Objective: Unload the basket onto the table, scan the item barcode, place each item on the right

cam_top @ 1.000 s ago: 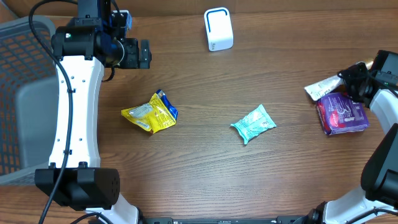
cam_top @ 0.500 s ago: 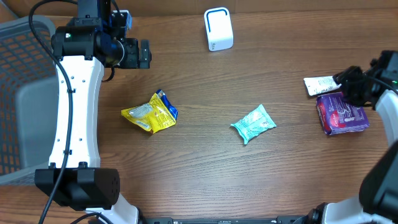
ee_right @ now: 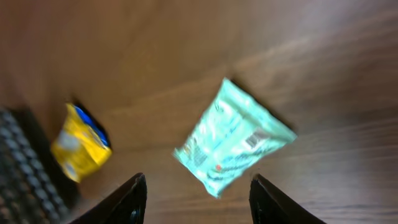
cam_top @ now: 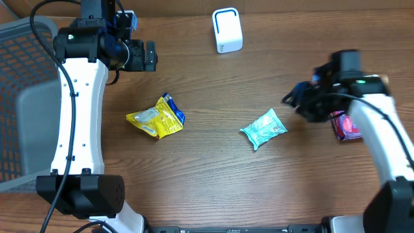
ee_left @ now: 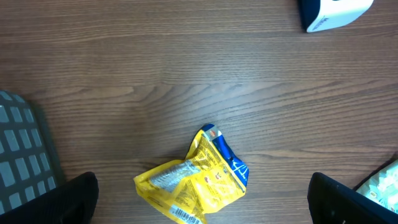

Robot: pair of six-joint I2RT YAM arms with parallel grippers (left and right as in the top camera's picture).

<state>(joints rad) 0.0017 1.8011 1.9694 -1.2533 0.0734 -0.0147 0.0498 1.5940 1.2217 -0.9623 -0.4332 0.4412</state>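
A teal packet [cam_top: 263, 128] lies flat at the table's middle right. It shows in the right wrist view as the teal packet [ee_right: 233, 137], just ahead of my right gripper [ee_right: 198, 200], which is open and empty. From overhead, the right gripper [cam_top: 292, 99] hovers just right of and above that packet, blurred by motion. A crumpled yellow packet [cam_top: 156, 116] lies left of centre, its barcode showing at the bottom edge of the yellow packet [ee_left: 193, 183]. My left gripper [cam_top: 145, 56] hangs wide open high above it, holding nothing. The white scanner [cam_top: 227, 30] stands at the back.
A grey mesh basket [cam_top: 26, 77] fills the left edge of the table. A purple pack [cam_top: 350, 128] lies at the right, partly hidden under my right arm. The scanner [ee_left: 336, 11] shows at the top right of the left wrist view.
My right gripper opened and left a white tube next to the purple pack, then swung left toward the teal packet. The left arm has not moved.
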